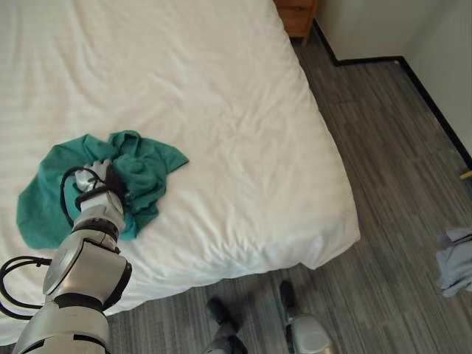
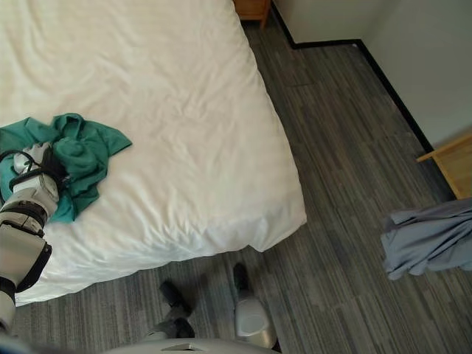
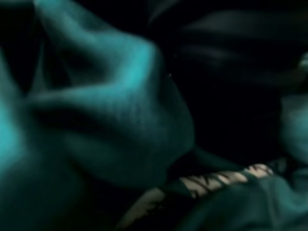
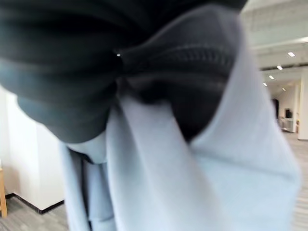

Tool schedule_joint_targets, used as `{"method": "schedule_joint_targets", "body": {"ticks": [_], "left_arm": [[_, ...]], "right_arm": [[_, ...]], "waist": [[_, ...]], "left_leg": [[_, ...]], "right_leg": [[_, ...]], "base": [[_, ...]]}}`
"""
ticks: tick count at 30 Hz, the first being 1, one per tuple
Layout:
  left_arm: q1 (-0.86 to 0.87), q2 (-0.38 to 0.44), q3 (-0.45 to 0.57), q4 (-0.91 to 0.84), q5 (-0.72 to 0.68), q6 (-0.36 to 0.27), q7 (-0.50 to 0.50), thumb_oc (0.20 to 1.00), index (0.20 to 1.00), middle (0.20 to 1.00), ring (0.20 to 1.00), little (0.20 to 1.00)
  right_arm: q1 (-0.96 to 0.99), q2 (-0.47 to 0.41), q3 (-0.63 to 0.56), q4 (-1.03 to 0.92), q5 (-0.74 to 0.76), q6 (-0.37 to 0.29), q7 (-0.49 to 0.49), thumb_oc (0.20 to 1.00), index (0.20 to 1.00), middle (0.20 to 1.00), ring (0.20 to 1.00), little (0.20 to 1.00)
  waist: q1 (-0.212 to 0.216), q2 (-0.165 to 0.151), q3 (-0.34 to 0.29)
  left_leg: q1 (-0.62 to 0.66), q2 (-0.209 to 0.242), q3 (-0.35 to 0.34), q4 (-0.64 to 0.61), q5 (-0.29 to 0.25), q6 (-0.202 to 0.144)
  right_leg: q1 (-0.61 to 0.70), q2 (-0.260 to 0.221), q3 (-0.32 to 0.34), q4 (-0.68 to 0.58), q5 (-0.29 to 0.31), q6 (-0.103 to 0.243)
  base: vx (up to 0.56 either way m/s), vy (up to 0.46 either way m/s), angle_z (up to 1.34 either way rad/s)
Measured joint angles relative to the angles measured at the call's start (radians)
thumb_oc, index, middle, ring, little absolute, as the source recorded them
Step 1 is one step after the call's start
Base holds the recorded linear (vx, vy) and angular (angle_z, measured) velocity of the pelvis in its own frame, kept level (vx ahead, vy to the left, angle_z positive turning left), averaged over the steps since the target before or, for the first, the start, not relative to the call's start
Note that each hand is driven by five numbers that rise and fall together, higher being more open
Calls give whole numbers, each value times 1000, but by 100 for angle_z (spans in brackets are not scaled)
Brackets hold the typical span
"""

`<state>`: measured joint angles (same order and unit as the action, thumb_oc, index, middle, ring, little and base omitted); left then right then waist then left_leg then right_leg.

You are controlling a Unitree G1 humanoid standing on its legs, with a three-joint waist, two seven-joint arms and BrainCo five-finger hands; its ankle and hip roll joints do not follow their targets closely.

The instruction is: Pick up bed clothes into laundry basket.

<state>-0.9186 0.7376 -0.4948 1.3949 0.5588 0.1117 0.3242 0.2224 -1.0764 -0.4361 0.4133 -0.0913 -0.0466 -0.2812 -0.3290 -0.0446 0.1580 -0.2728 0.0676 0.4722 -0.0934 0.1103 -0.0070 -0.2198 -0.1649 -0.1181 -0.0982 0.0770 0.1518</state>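
A crumpled teal garment (image 1: 147, 166) lies on the white bed (image 1: 221, 96) near its front left part. My left hand (image 1: 99, 177) rests on top of it, sunk into the folds, and teal cloth (image 3: 120, 120) crowds the left wrist view from very close. A grey-blue garment (image 2: 428, 236) hangs above the floor at the far right. It drapes from my right hand (image 4: 96, 72), whose dark cover shows over the cloth (image 4: 216, 168).
The bed's corner (image 2: 295, 214) juts toward grey plank floor (image 2: 346, 147) on the right. A wooden bedside cabinet (image 1: 299, 15) stands at the back by the wall. A light wooden piece (image 2: 453, 166) shows at the right edge, above the hanging garment.
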Motion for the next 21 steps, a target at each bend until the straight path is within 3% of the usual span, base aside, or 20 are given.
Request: {"method": "schedule_joint_targets", "body": {"ticks": [4, 8, 10, 14, 16, 17, 18, 19, 20, 21], "left_arm": [[4, 44, 29, -16, 45, -28, -49, 200, 200, 200, 200, 200], [18, 107, 25, -26, 52, -58, -104, 200, 200, 200, 200, 200], [17, 177, 9, -90, 41, -67, -109, 200, 200, 200, 200, 200], [24, 262, 33, -206, -52, -92, -80, 200, 200, 200, 200, 200], [64, 376, 174, -417, -199, -94, -31, 200, 200, 200, 200, 200], [159, 372, 324, -651, -292, -87, -25, 200, 200, 200, 200, 200], [263, 329, 476, -907, -364, -114, -3, 200, 200, 200, 200, 200], [335, 285, 538, -1075, -405, -140, 17, 200, 200, 200, 200, 200], [414, 222, 528, -1294, -437, -212, 32, 200, 200, 200, 200, 200], [460, 171, 557, -1388, -437, -212, 27, 200, 200, 200, 200, 200]], "right_arm": [[99, 42, -114, -184, 14, -48, 4, 200, 200, 200, 200, 200], [148, 62, -209, -192, 14, -61, 2, 200, 200, 200, 200, 200], [155, 109, -254, -167, 11, -69, -8, 200, 200, 200, 200, 200], [170, 135, -253, -118, 3, -65, -33, 200, 200, 200, 200, 200], [174, 149, -267, -125, -23, -52, -43, 200, 200, 200, 200, 200], [176, 190, -283, -141, -31, -38, -43, 200, 200, 200, 200, 200], [193, 245, -298, -167, -37, -18, -43, 200, 200, 200, 200, 200], [198, 276, -300, -183, -51, -6, -40, 200, 200, 200, 200, 200], [213, 281, -284, -212, -72, 13, -28, 200, 200, 200, 200, 200], [185, 279, -273, -217, -87, 16, -26, 200, 200, 200, 200, 200]], "waist": [[4, 30, 12], [1, 29, 12], [-3, 22, 17], [13, 8, 29], [46, 7, 40], [78, 6, 47], [116, 8, 49], [134, 15, 54], [176, 41, 49], [206, 52, 42]], "left_leg": [[0, -6, -1, 0, -4, -6], [14, -8, -9, 0, -4, -5], [37, -10, -13, 1, -3, -5], [118, -8, 12, 0, -11, -8], [152, 3, 57, 0, -29, -4], [163, 20, 74, 0, -36, 6], [179, 37, 97, -3, -39, 10], [199, 50, 116, 1, -43, 10], [236, 84, 135, -1, -46, 10], [254, 103, 164, 0, -43, 6]], "right_leg": [[-6, -5, 8, 0, 0, 4], [4, -8, 9, 0, 0, 4], [30, -10, 2, 0, 0, 4], [88, -10, -21, 15, 2, 5], [87, -7, -74, 31, 15, 0], [86, -5, -126, 31, 18, 7], [90, -20, -215, 61, -17, -8], [98, -42, -280, 111, -28, -20], [142, -115, -327, 206, -47, 7], [145, -155, -337, 287, -60, 21]], "base": [[22, 45, -8], [42, 48, -5], [42, 59, 5], [-68, 33, -15], [-124, -26, -62], [-57, -47, -50], [-51, -66, -56], [-93, -100, -62], [-145, -130, -61], [-160, -128, -87]]}}
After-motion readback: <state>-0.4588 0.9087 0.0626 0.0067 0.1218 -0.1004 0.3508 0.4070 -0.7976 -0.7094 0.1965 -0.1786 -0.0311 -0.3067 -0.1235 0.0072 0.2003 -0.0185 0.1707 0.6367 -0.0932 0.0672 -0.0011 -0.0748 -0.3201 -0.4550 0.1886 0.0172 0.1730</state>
